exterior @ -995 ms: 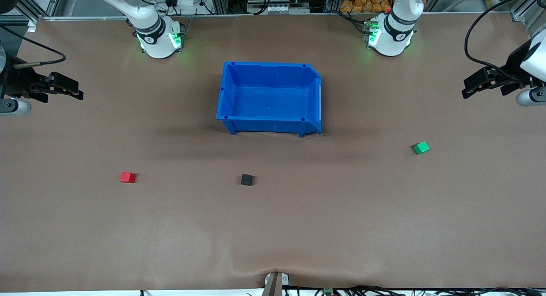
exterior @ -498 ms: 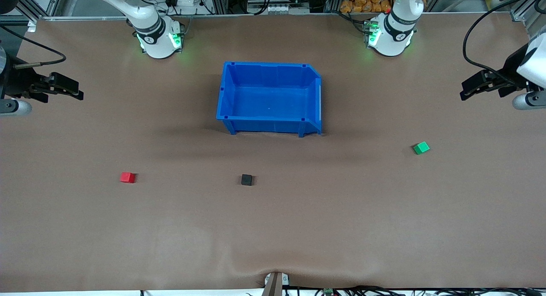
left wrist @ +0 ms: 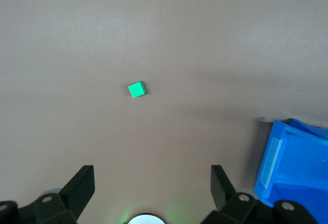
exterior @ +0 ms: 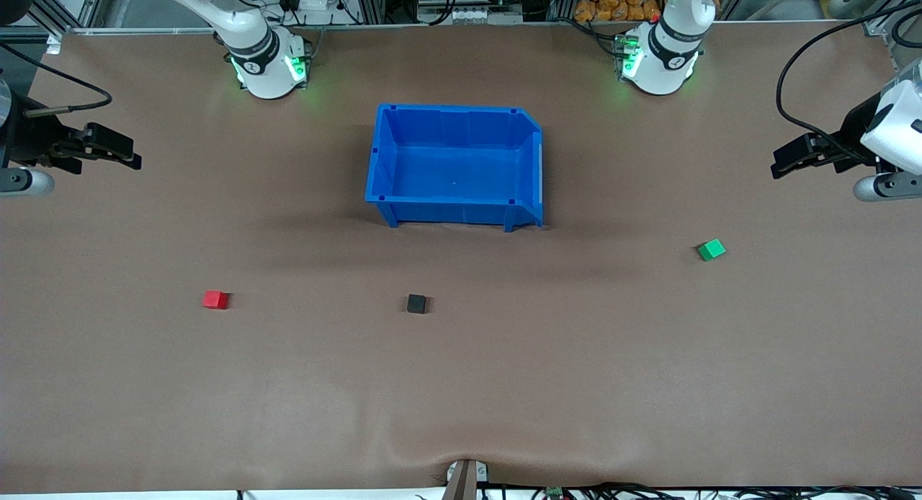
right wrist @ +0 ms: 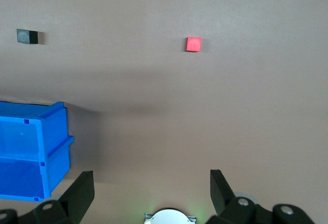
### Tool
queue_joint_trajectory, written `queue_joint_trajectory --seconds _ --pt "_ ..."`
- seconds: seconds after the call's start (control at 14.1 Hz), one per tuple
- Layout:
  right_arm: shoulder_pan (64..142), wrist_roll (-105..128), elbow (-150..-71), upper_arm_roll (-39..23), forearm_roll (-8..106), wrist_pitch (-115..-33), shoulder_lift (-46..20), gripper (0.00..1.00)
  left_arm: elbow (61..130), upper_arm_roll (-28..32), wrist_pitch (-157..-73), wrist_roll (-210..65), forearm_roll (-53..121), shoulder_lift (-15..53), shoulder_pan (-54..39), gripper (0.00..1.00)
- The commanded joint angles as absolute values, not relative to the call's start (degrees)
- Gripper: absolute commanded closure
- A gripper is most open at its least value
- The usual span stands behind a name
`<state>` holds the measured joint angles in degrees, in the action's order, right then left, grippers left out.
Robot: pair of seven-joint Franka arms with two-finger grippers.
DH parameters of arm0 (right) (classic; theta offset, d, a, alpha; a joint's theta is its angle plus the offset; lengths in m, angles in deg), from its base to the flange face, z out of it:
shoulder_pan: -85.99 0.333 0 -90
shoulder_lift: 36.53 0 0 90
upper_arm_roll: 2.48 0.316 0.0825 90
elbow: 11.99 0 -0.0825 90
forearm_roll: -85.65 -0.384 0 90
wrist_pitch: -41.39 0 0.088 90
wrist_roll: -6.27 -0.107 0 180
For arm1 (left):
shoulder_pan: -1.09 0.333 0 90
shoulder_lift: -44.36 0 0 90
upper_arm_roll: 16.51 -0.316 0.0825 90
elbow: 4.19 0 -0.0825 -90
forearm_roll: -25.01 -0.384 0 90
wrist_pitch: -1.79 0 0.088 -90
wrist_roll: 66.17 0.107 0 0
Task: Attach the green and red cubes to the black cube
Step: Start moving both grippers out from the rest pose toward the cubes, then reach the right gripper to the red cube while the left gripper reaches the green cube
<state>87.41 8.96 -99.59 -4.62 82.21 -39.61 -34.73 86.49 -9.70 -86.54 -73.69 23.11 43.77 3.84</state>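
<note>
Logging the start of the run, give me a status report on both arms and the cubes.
Left gripper and right gripper open, empty, at table ends. Green cube, red cube, black cube apart on table. Blue bin empty; nothing between cubes.

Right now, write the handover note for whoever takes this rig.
Left gripper: open, empty, up over the table's left-arm end.
Right gripper: open, empty, up over the right-arm end.
Black cube: on the table, nearer the front camera than the blue bin.
Red cube and green cube: each apart from it.
Done: nothing attached.
Left: join both to the black cube.
</note>
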Motion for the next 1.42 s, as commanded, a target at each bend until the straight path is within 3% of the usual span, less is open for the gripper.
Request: queue_joint_trajectory --seconds 0.0,0.92,1.35 --pt "87.75 8.56 -98.65 -4.77 82.83 -39.38 -34.33 0.0 86.87 -9.48 -87.33 -73.99 22.46 43.48 4.08 0.0" --pt "89.5 8.47 -98.65 -4.68 83.71 -39.73 -33.02 0.0 89.5 -9.74 -90.49 -74.08 22.46 41.54 4.6 0.0" --pt "88.72 8.56 -98.65 -4.77 88.27 -43.06 -28.27 0.0 91.18 -9.74 -93.22 -74.08 22.46 38.74 4.78 0.0"
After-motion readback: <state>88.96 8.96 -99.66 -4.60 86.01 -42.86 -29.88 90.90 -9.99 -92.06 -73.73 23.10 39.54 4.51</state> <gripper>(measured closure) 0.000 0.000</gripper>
